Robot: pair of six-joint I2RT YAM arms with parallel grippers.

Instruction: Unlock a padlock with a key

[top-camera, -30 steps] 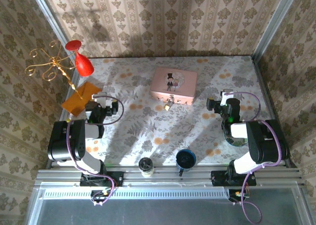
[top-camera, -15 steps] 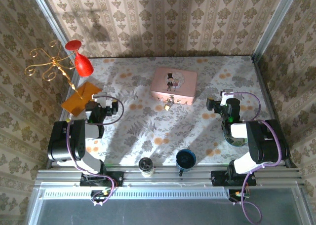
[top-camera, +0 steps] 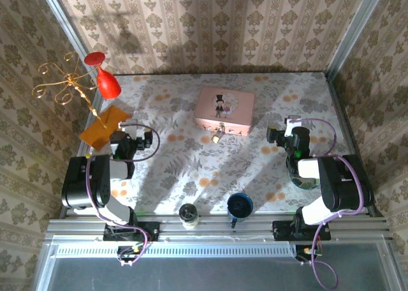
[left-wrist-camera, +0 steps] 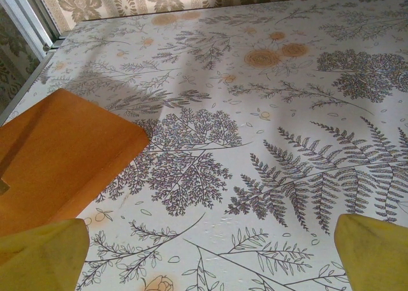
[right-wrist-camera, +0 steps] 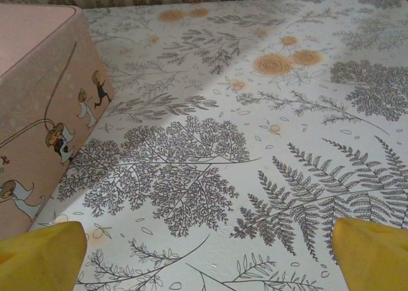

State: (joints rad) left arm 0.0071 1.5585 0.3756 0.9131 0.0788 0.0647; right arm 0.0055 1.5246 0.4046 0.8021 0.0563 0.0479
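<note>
Nearest you, between the two arm bases, stand a small jar (top-camera: 189, 215) with a dark top and a pale body and a round dark blue cup (top-camera: 240, 205), both on the table (top-camera: 191, 170) with its smooth cloth printed in grey ferns and orange flowers. Both arms sit folded low over their bases, wrists pointing away from you. The left gripper (left-wrist-camera: 207, 262) has its yellow fingers (left-wrist-camera: 41, 256) spread wide with nothing between them, just above the cloth; a flat orange wooden block (left-wrist-camera: 57, 157) lies ahead of it to the left. The right gripper (right-wrist-camera: 207, 262) is likewise wide apart and empty, with the pink box (right-wrist-camera: 38, 112) ahead on its left. The padlock (top-camera: 217, 138), small, brassy and with a thin silvery loop, lies against the near side of that rectangular box, between the two grippers and apart from both. Farthest left, a curly gold wire stand (top-camera: 64, 87) rises from the block beside a glossy red glass (top-camera: 105, 79).
</note>
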